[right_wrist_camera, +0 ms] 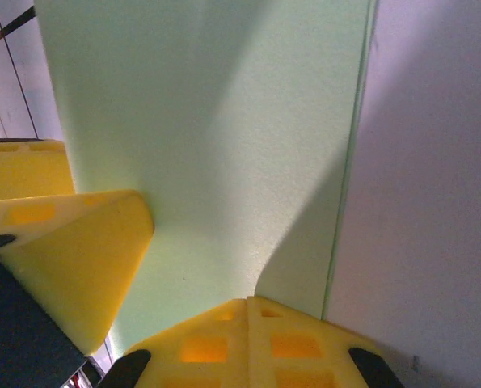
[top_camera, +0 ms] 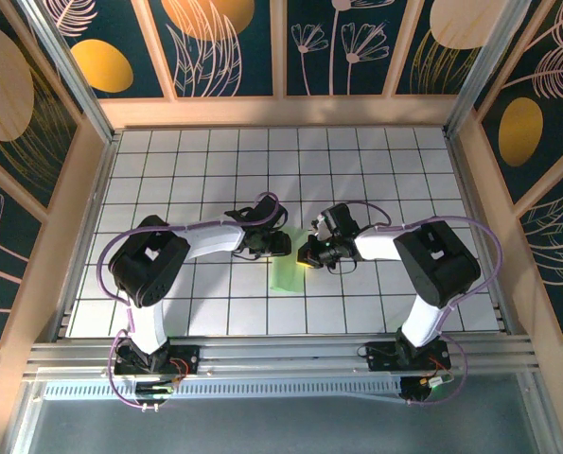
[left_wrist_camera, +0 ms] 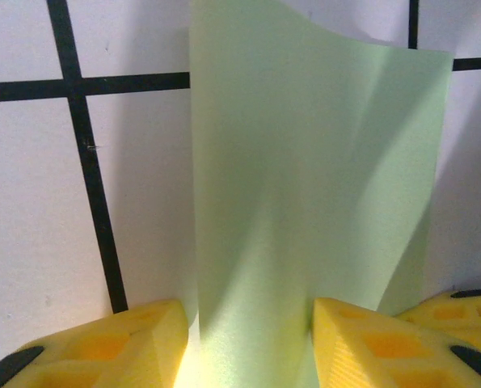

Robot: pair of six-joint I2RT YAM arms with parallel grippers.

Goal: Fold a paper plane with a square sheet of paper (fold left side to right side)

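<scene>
On tiled table (top_camera: 167, 161), green paper (top_camera: 286, 274)

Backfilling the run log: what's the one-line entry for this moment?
paper: narrow strip on table | left jaws: apart, astride paper | right jaws: shut, against paper

The paper (top_camera: 288, 274) is pale green. The desk (top_camera: 385, 170) is white with a black grid. The gripper fingers (left_wrist_camera: 119, 347) are yellow. The walls (top_camera: 224, 57) are dark blue with gold discs and pale line-drawn plants. The arms (top_camera: 213, 239) are black and white.
</scene>
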